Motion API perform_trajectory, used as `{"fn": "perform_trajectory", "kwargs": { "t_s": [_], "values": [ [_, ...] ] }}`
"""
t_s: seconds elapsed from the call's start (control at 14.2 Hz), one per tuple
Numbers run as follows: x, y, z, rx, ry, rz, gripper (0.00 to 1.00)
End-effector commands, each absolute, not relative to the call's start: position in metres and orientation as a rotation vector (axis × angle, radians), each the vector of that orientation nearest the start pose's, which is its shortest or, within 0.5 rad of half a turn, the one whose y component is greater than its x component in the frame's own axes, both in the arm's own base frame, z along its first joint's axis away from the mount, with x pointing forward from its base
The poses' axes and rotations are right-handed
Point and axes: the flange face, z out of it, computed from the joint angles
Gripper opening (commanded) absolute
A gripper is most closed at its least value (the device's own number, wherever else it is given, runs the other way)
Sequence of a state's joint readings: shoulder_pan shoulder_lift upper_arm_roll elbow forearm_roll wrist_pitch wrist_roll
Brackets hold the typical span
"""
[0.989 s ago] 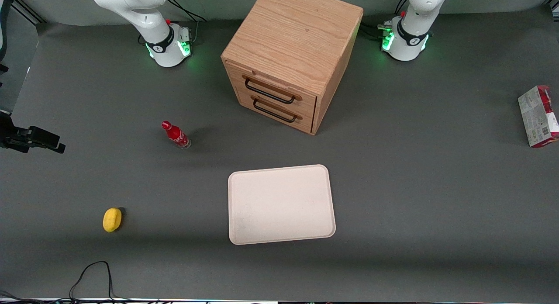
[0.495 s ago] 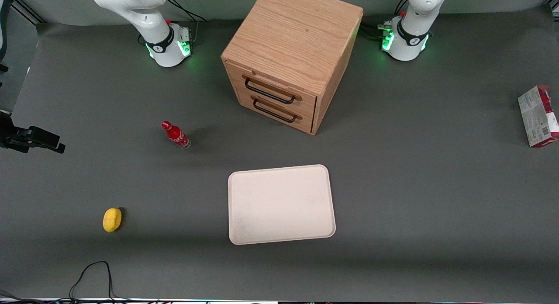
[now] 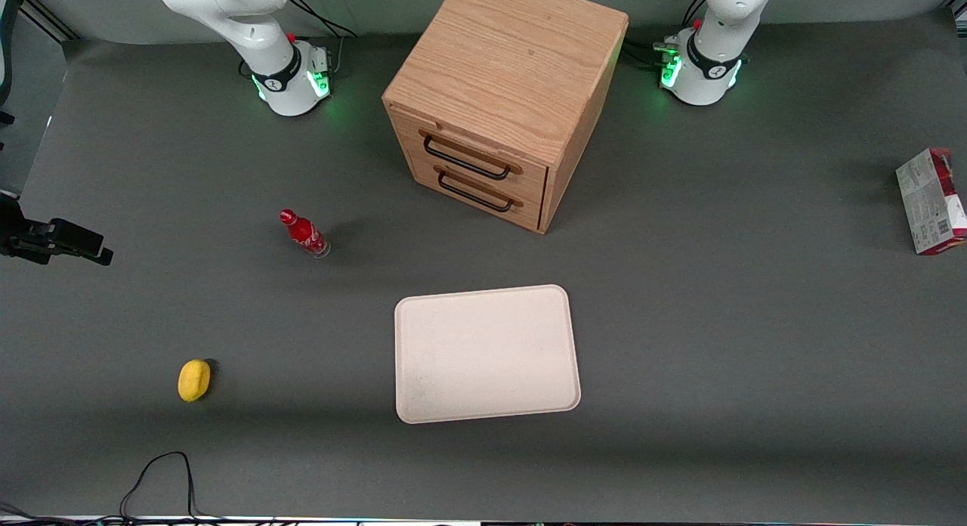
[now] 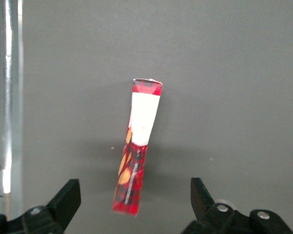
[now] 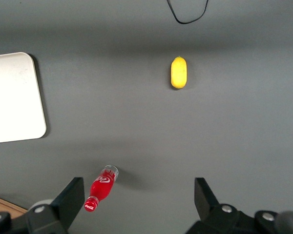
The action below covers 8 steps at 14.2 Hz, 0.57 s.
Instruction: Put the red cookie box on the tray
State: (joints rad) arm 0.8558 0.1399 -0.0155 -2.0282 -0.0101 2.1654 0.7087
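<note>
**Red cookie box at the table's edge, tray in the middle**

The red cookie box (image 3: 931, 201) is seen at the right edge of the front view, at the working arm's end of the table, standing on a narrow side with its white printed panel turned toward the table's middle. In the left wrist view the red cookie box (image 4: 137, 165) is seen edge-on, thin and slightly tilted, with bare grey table (image 3: 725, 299) around it and a metal rail just past it at the table's border. The gripper (image 4: 136, 204) is held above the box, its two dark fingers (image 4: 66, 200) spread wide, one to each side of the box and clear of it.

The tray (image 3: 423, 405) lies flat in the lower centre of the front view, well apart from the box, with open tabletop between them. Above the tray a wooden two-drawer cabinet (image 3: 506, 95) is placed. A small red bottle (image 3: 304, 233) is found left of centre, and a yellow lemon-like object (image 3: 194, 380) at the lower left.
</note>
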Motion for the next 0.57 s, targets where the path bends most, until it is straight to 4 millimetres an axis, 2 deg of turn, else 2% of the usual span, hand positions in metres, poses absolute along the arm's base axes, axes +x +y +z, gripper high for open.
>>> {"fn": "perform_trajectory", "kwargs": {
  "t_s": [0.0, 0.21, 0.49],
  "values": [
    [0.385, 0.424, 0.343, -3.142, -0.250, -0.043, 1.00],
    [0.387, 0.435, 0.304, -3.133, -0.268, -0.056, 1.00],
    [0.390, 0.437, 0.280, -3.133, -0.299, -0.077, 1.00]
  ]
}}
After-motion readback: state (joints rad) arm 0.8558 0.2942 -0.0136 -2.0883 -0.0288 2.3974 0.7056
